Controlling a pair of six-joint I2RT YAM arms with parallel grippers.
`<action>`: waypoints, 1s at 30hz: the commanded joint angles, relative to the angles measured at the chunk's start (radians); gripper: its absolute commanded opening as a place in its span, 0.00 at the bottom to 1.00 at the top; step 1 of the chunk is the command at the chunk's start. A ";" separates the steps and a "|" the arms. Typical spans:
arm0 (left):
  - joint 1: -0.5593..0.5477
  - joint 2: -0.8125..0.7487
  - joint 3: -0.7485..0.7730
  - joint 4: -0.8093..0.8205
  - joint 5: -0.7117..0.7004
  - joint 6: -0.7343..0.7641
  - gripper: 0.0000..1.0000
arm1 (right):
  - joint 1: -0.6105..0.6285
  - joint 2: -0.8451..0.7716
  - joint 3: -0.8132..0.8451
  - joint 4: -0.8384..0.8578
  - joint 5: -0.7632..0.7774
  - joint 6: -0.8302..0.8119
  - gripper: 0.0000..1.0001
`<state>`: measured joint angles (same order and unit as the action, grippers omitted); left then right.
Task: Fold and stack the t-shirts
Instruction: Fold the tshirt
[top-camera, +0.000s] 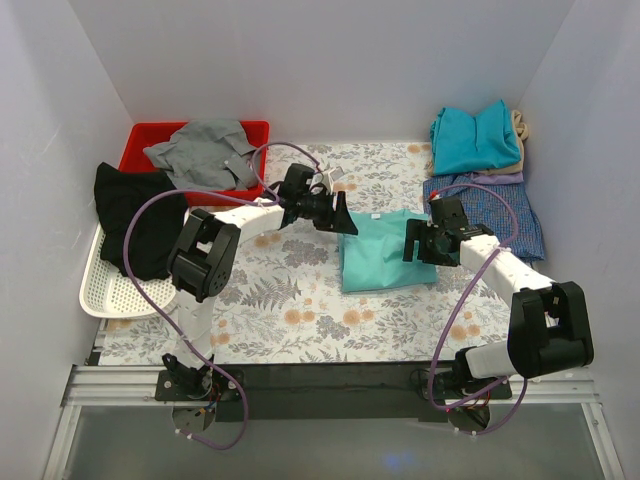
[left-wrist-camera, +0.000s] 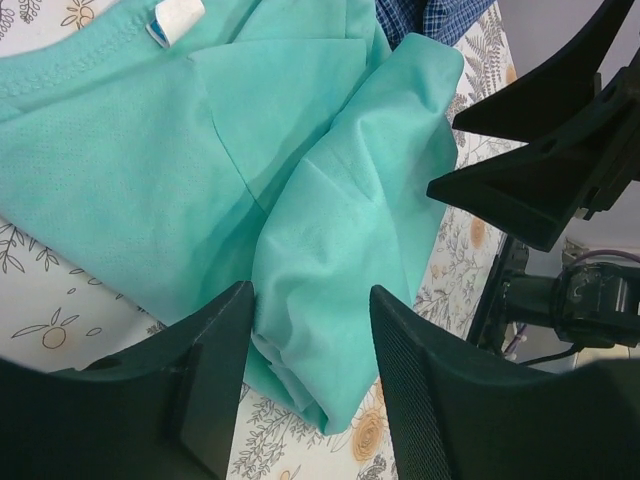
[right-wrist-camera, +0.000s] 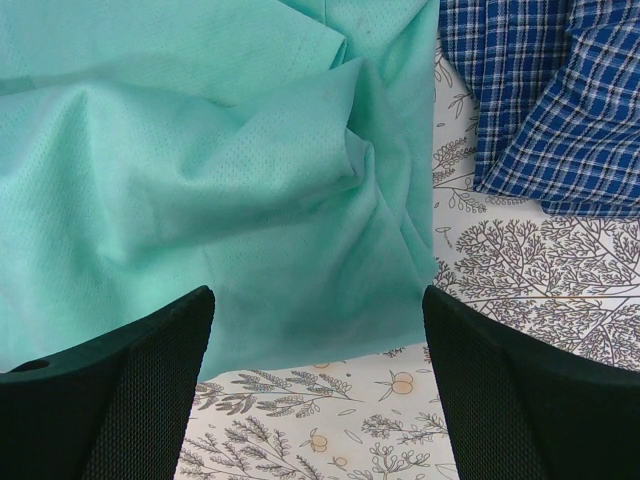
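Mint-green short-sleeved cloth t-shirt (top-camera: 378, 255) is seen lying partly folded at the middle of the flower-printed tablecloth (top-camera: 290, 300), its neckband and white label turned towards the back. It is flanked by the two arms.

The left gripper (left-wrist-camera: 310, 300) is held low over the shirt's left edge. Its black fingers (left-wrist-camera: 215, 350) are parted moderately, and a rumpled fold of the mint cloth is seen in the gap between them (nothing looks pinched).

The right gripper (right-wrist-camera: 318, 300) is spread wide over the shirt's right edge, and nothing is held in it. Creased mint cloth fills most of its wrist view.

A blue-and-white checked cloth shirt (top-camera: 505, 215) is spread just beside the mint one, on the right. Behind it a deeper teal-blue folded t-shirt (top-camera: 475, 140) is stacked on other garments, of which beige and lavender edges are shown.

At the back left a grey crumpled garment (top-camera: 205, 152) is draped over a red plastic bin (top-camera: 145, 138). A black garment (top-camera: 130, 215) is laid across a white perforated tray (top-camera: 110, 292).
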<state>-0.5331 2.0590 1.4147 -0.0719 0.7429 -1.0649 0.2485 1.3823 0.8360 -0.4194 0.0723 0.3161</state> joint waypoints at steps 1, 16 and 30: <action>-0.002 -0.020 -0.011 -0.028 0.015 0.023 0.49 | -0.005 -0.016 0.000 0.004 0.004 0.005 0.90; -0.002 0.018 -0.039 -0.032 0.029 0.052 0.51 | -0.005 -0.009 0.006 0.007 -0.019 0.001 0.90; -0.002 0.036 0.069 -0.069 0.000 0.060 0.00 | -0.005 -0.023 -0.015 0.010 0.007 0.011 0.90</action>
<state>-0.5331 2.1082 1.4136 -0.1364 0.7509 -1.0210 0.2485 1.3823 0.8352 -0.4187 0.0616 0.3157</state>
